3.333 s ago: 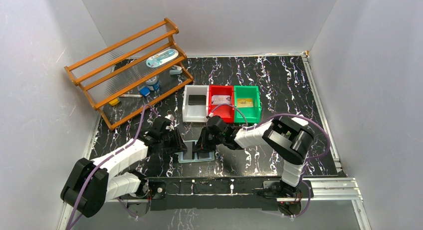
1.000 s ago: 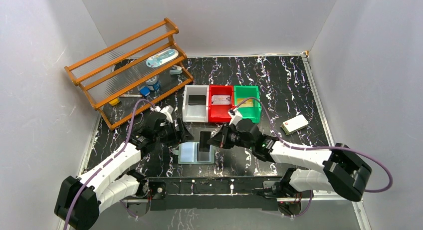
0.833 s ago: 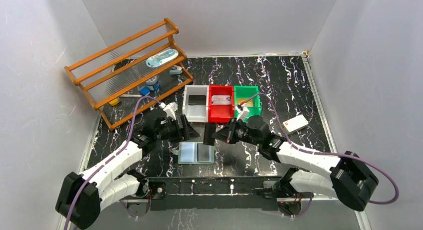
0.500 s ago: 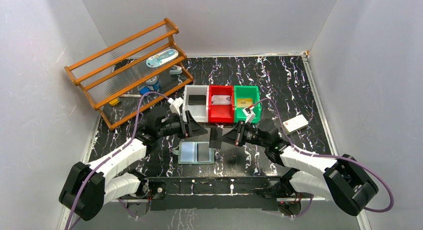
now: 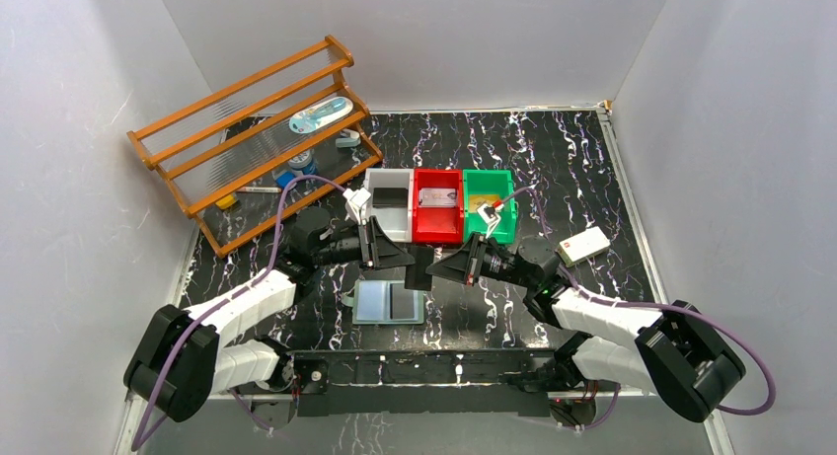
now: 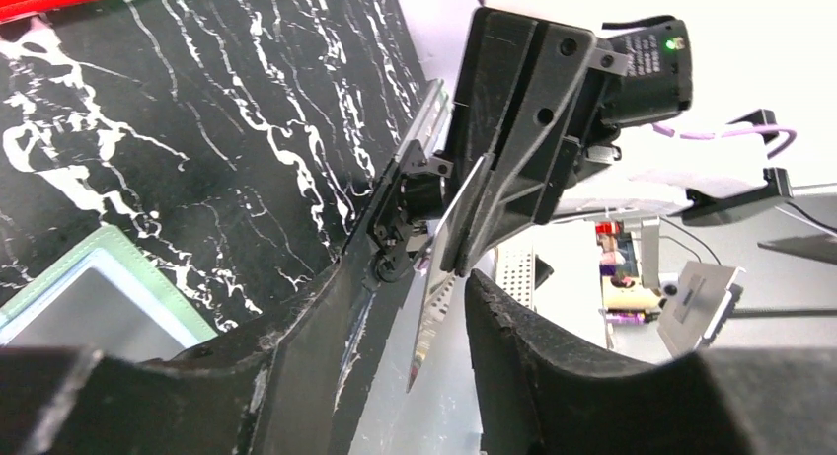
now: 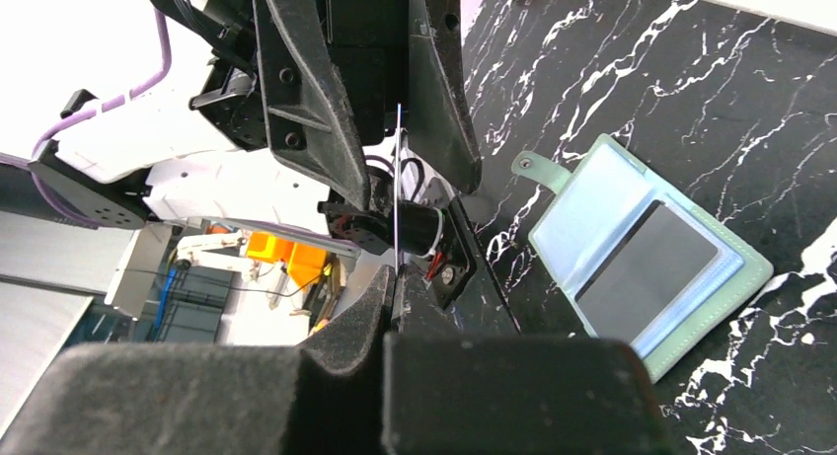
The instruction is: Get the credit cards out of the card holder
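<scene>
We see two black-and-white robot arms meeting over a black marbled table (image 5: 572, 169). The right gripper (image 5: 441, 267) is clamped shut on one end of a thin dark plastic credit card (image 5: 418, 270), holding it flat in the air. The left gripper (image 5: 392, 253) faces it from the left, its jaws partway open, one on either side of the card's free end. The right wrist view shows a gap on each side of the card.

Below them, near the front edge, the grey-green bifold card holder (image 5: 367, 303) lies spread open and flat, its small tab pointing left. Another dark card (image 5: 403, 302) sits in its right-hand clear pocket.

Just beyond the grippers are three plastic bins in a row: a white bin (image 5: 369, 216) holding a dark card, a red bin (image 5: 438, 229) holding a pale card, and a green bin (image 5: 509, 206) holding a yellowish card. A white box (image 5: 582, 246) lies to the right, and a wooden rack (image 5: 247, 129) stands at the far left.
</scene>
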You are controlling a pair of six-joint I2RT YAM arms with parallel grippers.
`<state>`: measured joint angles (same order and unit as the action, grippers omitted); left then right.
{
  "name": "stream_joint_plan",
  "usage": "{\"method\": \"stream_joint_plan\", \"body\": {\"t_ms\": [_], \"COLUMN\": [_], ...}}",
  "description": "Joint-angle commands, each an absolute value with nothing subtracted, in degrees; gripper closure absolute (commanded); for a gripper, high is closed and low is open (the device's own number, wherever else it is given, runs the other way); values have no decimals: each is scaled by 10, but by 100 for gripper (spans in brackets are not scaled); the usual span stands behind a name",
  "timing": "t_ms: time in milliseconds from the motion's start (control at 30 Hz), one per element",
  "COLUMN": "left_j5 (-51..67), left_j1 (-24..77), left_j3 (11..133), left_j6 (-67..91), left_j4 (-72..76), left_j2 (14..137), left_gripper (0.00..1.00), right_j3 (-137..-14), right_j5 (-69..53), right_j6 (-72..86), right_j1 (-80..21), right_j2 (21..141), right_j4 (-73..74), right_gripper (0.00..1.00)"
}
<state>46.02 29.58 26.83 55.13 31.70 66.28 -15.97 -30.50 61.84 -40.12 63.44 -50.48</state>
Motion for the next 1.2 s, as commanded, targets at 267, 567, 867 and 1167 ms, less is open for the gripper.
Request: {"method": "stream_joint_plan", "body": {"t_ms": [267, 567, 867, 1167], "left_j5": [543, 575, 579, 483], "left_j1": [297, 297, 299, 298], "left_j3": [273, 272, 265, 342], "left_j6": [576, 583, 583, 402], "left_j4": [380, 394, 396, 126], "left_j2": [624, 625, 617, 594], "left_gripper": [69, 81, 100, 100], "right_j3": [-190, -190, -191, -162], "right_j5": [-328, -320, -312, -238], "right_j6": [640, 648, 667, 643], "right_j1": [-399, -399, -399, -399], "right_j2": [662, 672, 701, 647], "right_j4": [-594, -614, -645, -521], "right_gripper": [100, 100, 99, 37]}}
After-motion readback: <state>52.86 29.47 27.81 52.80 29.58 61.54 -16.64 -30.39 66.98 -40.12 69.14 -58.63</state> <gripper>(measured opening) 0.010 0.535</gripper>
